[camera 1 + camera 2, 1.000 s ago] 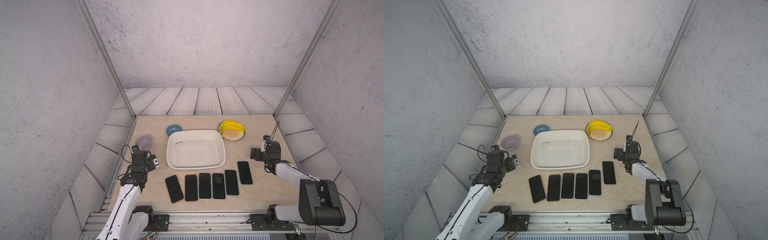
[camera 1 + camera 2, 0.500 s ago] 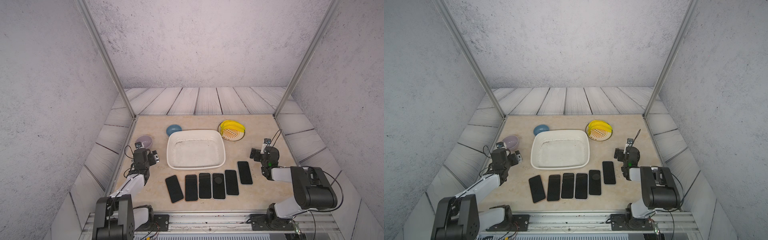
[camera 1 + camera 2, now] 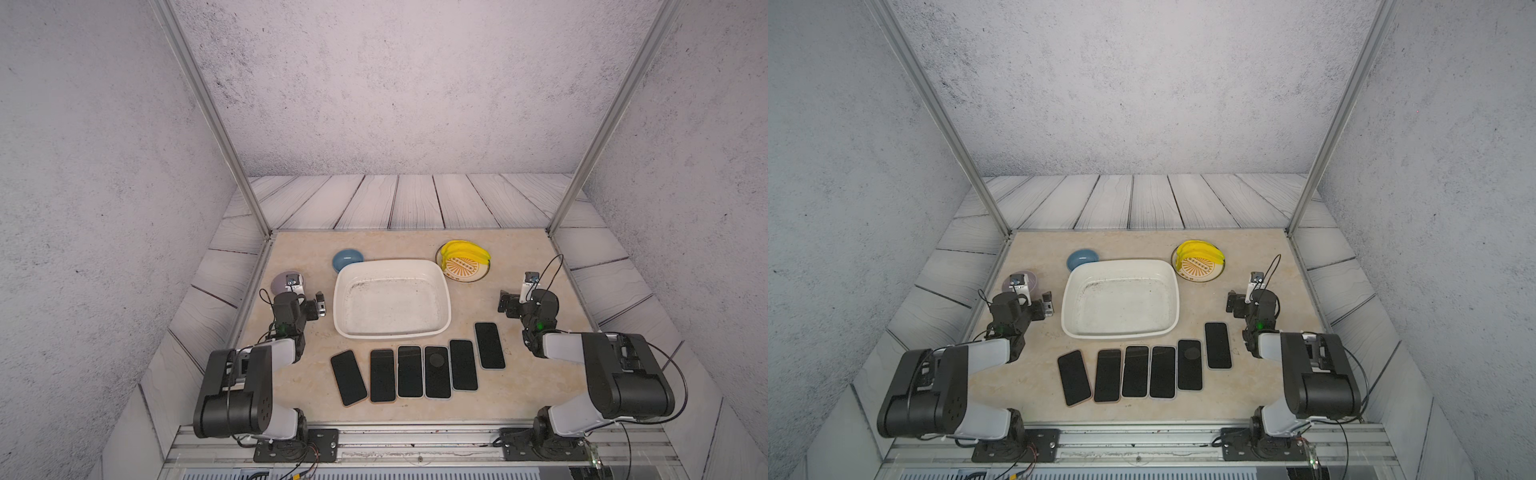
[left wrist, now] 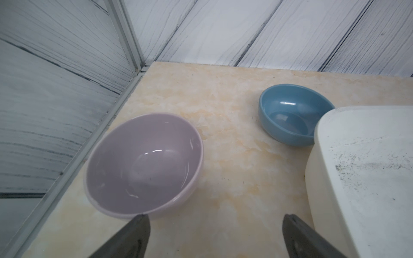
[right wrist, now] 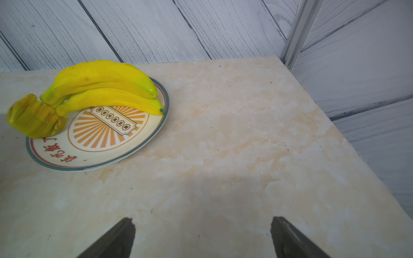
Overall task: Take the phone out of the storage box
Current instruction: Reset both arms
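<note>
the box [image 3: 390, 262] holds only dark specks, no phone. six phones [image 3: 409, 371] lie flat in a row on the desk [image 3: 528, 386] at the box's 6 o'clock, so the task looks done. left gripper [image 3: 320, 301] at its 9 o'clock and right gripper [image 3: 505, 302] at 3 both stand with jaws apart, empty. a phone likely handles as a stiff, thin, slick slab: pinch across its long edges, mid-length.

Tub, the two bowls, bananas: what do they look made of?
Tub: likely plastic, matte white, thick rolled rim, dark specks inside.
Lilac bowl and blue bowl: probably glazed ceramic, given the sharp glossy highlights; could be melamine.
Bananas: seemingly fake, plastic or foam, with a uniform waxy yellow and a moulded stem.
</note>
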